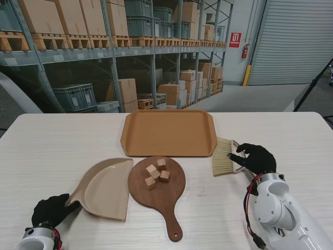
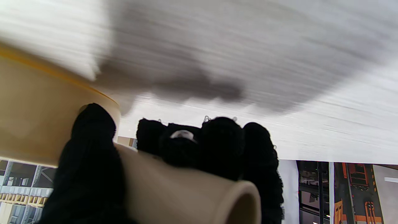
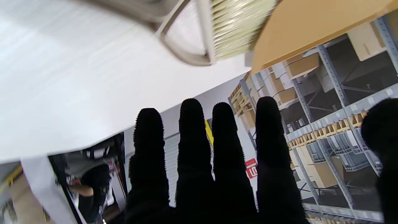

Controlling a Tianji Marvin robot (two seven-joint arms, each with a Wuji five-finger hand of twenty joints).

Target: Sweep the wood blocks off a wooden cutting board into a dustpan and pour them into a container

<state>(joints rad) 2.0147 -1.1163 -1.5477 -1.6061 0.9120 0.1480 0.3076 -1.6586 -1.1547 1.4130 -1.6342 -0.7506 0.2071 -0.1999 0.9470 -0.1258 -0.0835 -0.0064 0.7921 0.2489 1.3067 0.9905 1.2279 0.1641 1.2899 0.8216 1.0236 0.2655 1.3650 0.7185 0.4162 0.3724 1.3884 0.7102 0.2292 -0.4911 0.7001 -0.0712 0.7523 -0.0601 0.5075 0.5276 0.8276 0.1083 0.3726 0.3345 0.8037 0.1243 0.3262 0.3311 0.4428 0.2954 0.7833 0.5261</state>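
Note:
Several small wood blocks lie in a cluster on the round dark cutting board, its handle pointing toward me. A beige dustpan lies just left of the board. My left hand is shut on the dustpan's tubular handle, with fingers curled over it. A hand brush with pale bristles lies right of the board. My right hand hovers over the brush's handle end, its fingers straight and apart, holding nothing.
An orange tray stands beyond the board, its corner next to the brush's bristles. The white table stretches to both sides. Warehouse shelving rises behind the table's far edge.

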